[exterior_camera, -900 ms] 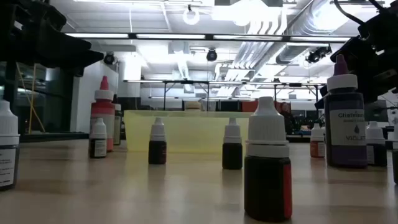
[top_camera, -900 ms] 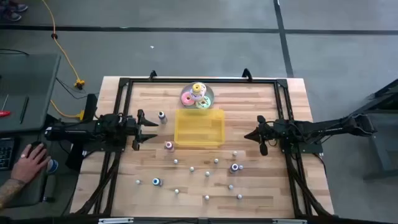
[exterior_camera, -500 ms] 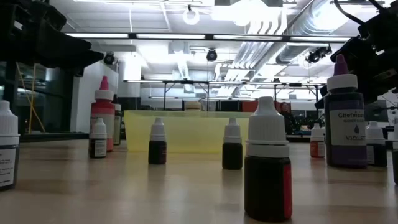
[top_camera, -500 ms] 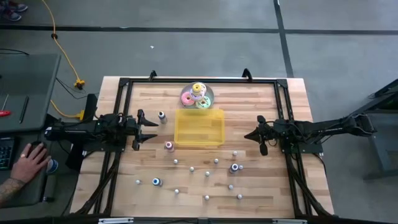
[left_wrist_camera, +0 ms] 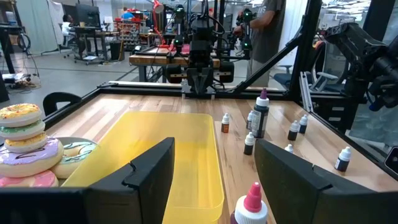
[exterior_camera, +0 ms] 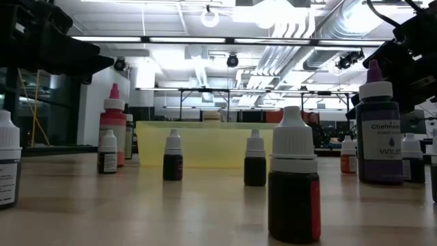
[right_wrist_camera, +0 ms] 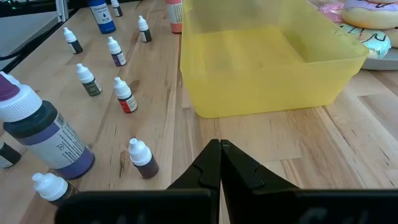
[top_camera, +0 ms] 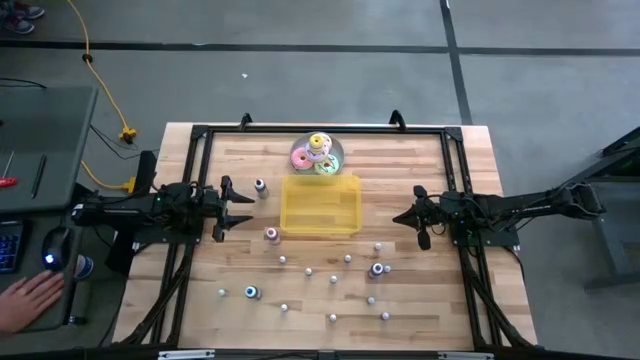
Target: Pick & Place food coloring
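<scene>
Several small food coloring bottles stand upright on their bases on the wooden table, most of them near the tray's near side [top_camera: 334, 279]. A bigger violet one [right_wrist_camera: 43, 130] and a pink-capped one [top_camera: 271, 234] stand among them, and a blue one [top_camera: 260, 186] stands at the tray's left. My left gripper [top_camera: 240, 208] hovers open at the table's left, fingers pointing at the yellow tray [left_wrist_camera: 180, 155]. My right gripper [right_wrist_camera: 220, 149] hovers shut at the tray's right [top_camera: 398, 220]. Neither touches a bottle.
A translucent yellow tray [top_camera: 320, 205] sits mid-table with a plate of pastel ring toys [top_camera: 318, 155] behind it. A black frame [top_camera: 200, 135] rims the table. In the low view a dark bottle [exterior_camera: 293, 184] stands close. A person's hand [top_camera: 25, 300] rests on a desk beyond the table's left.
The person's hand on the desk left of the table has drawn back toward the near side. Both arms, the bottles and the tray have kept still.
</scene>
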